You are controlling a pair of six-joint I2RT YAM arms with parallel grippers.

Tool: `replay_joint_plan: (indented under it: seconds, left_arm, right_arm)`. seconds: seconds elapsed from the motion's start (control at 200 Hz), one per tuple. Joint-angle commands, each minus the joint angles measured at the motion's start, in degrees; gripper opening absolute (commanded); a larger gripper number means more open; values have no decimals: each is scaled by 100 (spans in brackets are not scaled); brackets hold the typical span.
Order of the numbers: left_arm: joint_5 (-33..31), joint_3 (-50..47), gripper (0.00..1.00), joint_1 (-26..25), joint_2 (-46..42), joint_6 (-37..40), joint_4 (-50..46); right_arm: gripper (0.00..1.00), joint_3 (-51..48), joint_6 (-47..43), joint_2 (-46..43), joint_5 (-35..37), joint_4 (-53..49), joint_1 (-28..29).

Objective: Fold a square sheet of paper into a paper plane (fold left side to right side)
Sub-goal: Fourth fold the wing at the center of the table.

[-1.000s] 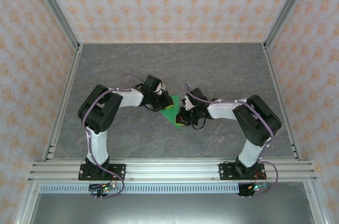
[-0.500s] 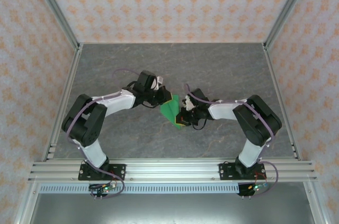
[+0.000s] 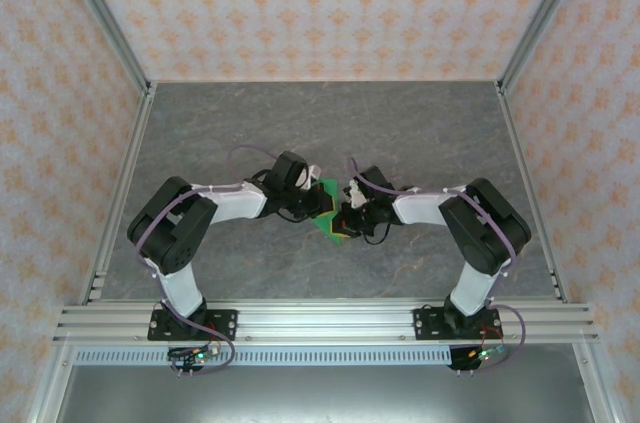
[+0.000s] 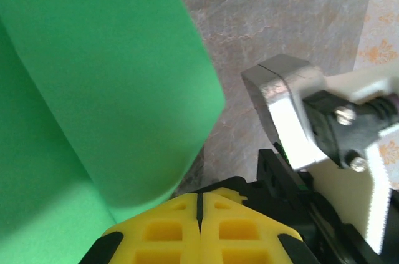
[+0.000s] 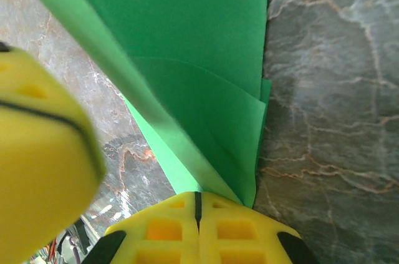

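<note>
The left end effector (image 4: pixel 199 200) is sitting clenched just beside a curling flap of the square sheet of paper (image 4: pixel 93 89), which is lying folded mid-tabletop (image 3: pixel 300 123). The right end effector (image 5: pixel 198 198), also clenched, is meeting the sheet's corner, crowding the left one.

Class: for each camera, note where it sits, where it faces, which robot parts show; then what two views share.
Top external: above, behind the bases, facing down on the table; both arms, left gripper, right gripper, green paper.
Left wrist: on the left arm, facing past its shut fingertips to paper and right gripper.
Right wrist: on the right arm, facing its shut fingertips, paper and table.
Both wrists share the paper.
</note>
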Motion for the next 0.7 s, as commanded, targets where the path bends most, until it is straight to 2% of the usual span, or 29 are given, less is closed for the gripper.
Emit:
replay_joint_plan:
  seconds: [0.0, 0.28, 0.525, 0.696]
  left_arm:
    - [-27, -79, 0, -19, 182, -139, 262]
    - [-116, -102, 0, -36, 499, -126, 348]
    - [-378, 90, 0, -25, 891, 201, 108]
    - [-467, 133, 0, 147, 1026, 368, 132]
  right_arm:
    - [0, -186, -161, 327, 649, -924, -31]
    - [0, -135, -233, 344, 753, -1125, -19]
    - [0, 7, -434, 379, 983, -1620, 38]
    - [0, 42, -506, 405, 1116, -1842, 73]
